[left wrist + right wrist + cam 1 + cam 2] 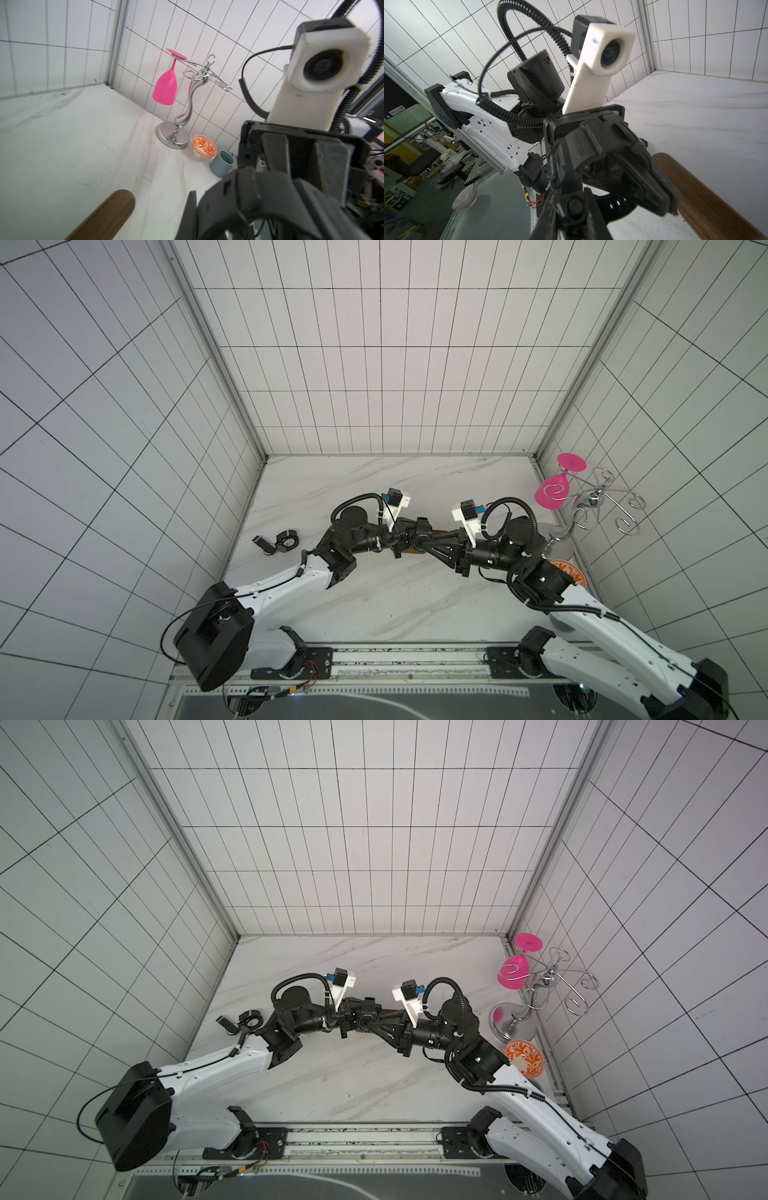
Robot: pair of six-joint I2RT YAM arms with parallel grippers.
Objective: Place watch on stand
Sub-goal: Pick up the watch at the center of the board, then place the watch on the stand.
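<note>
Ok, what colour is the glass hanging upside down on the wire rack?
The glass is bright pink, shown best in the left wrist view.

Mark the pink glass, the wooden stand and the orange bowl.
pink glass (166,87): left wrist view, on its cup.
wooden stand (120,202): left wrist view, near the bar's rounded end.
orange bowl (204,145): left wrist view, on its patterned inside.
</note>
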